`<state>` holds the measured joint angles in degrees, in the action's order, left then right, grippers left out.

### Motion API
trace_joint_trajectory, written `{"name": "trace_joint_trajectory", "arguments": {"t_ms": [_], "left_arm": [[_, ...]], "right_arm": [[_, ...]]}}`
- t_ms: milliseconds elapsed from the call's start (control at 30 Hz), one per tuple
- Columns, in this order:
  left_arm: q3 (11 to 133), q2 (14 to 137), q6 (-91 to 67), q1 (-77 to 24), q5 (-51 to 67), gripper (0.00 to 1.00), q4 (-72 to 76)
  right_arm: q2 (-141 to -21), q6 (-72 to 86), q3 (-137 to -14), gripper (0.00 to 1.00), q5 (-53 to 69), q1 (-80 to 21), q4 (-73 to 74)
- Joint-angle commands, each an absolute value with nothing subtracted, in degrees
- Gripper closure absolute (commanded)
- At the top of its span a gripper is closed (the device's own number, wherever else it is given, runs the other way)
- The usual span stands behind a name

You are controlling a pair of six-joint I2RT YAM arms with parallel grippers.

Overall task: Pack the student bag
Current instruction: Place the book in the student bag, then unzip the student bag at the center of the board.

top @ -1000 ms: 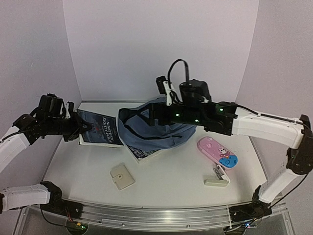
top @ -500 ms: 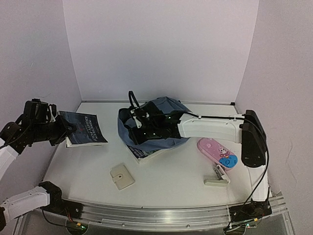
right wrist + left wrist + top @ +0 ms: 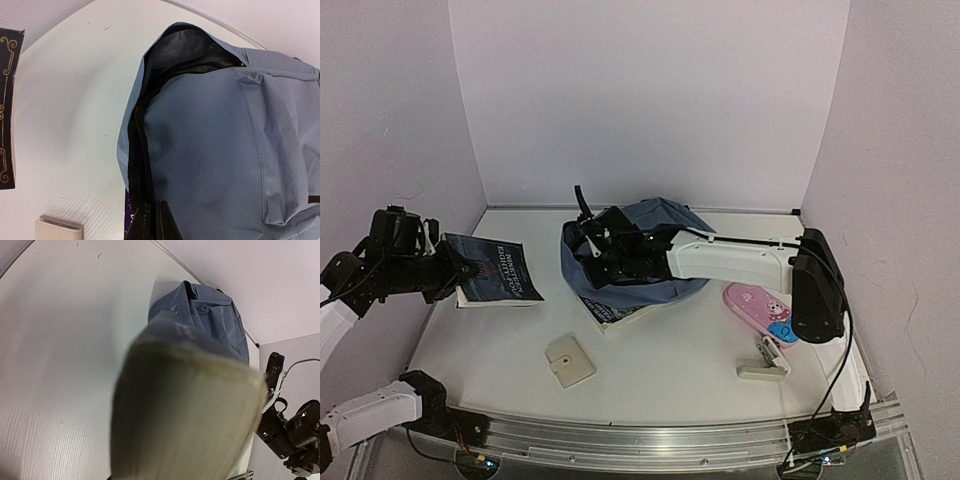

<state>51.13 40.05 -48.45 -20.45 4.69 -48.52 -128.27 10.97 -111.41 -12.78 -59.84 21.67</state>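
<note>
The student bag (image 3: 665, 218) slumps at the back middle of the surface (image 3: 670, 370), its mouth facing left. The dark book (image 3: 502, 272) hangs off to its left, grasped by the left tool (image 3: 463, 268). The right tool (image 3: 151, 222) is clenched on the bag's black zip edge

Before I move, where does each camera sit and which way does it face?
Top external: fixed above and behind the bases, looking down over the table; both arms show, left gripper holding the dark book, right gripper at the student bag.
Left wrist: faces across the table toward the bag; the held book's page edge fills it, own fingers hidden, right arm at the frame's edge.
Right wrist: above the bag's open mouth, looking down; own fingers shut on its black zip edge.
Shared: all three show the bag and the book.
</note>
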Motion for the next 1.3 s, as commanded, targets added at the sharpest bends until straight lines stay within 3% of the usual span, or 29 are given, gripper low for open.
{"name": "trace_joint_trajectory", "arguments": {"t_ms": [0,267,333,367,633,767,1000,1267], "left_arm": [[54.38,38.07,-48.00,-20.30,6.51,1.00,-42.78],[55.37,37.18,-47.96,-20.30,7.72,1.00,-42.67],[55.37,37.08,-47.91,-20.30,7.67,1.00,-42.73],[55.34,37.11,-47.91,-20.30,7.74,1.00,-42.74],[55.11,37.23,-47.99,-20.30,8.35,1.00,-42.65],[55.12,37.33,-48.04,-20.30,8.38,1.00,-42.66],[55.17,37.29,-48.02,-20.30,8.12,1.00,-42.77],[54.76,37.91,-48.26,-20.30,8.87,1.00,-41.80]], "right_arm": [[-128.56,11.69,-113.97,1.00,-14.33,-59.26,22.50],[-129.00,11.31,-114.64,1.00,-10.70,-58.62,22.51],[-129.82,10.91,-114.82,0.80,-7.46,-58.61,22.56],[-130.24,10.87,-114.78,0.75,-6.84,-58.60,22.58],[-132.80,11.43,-115.10,0.63,-7.46,-58.46,22.55],[-133.78,12.08,-115.92,0.67,-9.39,-58.14,22.57],[-131.81,12.95,-115.71,0.87,-11.19,-57.61,22.51],[-127.95,15.27,-113.78,0.95,-8.53,-55.83,21.52]]}}
